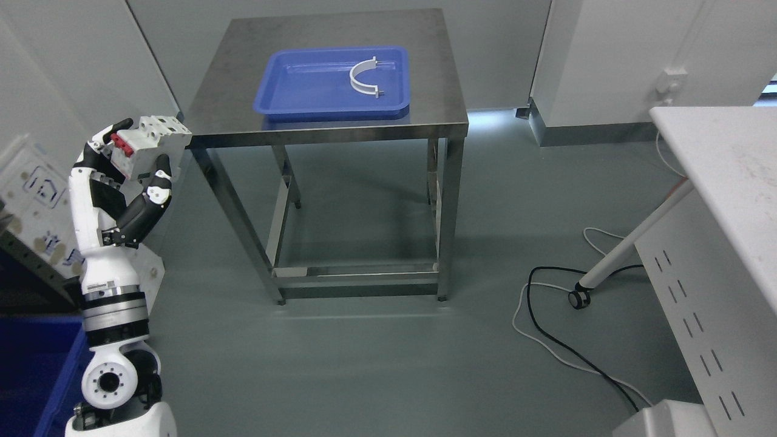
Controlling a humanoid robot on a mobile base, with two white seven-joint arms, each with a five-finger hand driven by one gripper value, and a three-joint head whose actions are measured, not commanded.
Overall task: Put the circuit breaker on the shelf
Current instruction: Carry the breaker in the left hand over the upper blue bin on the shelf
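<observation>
I see a steel table (pixel 255 124) with a blue tray (pixel 303 97) on top, and a white curved clamp (pixel 363 82) lying inside the tray toward its right end. On the grey floor, a black cable (pixel 564 346) loops near a caster wheel (pixel 578 298). A white desk (pixel 728 164) fills the right edge.

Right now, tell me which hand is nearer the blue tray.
Left. The left hand holds the circuit breaker beside the table, left of the blue tray. The right hand is out of view.
</observation>
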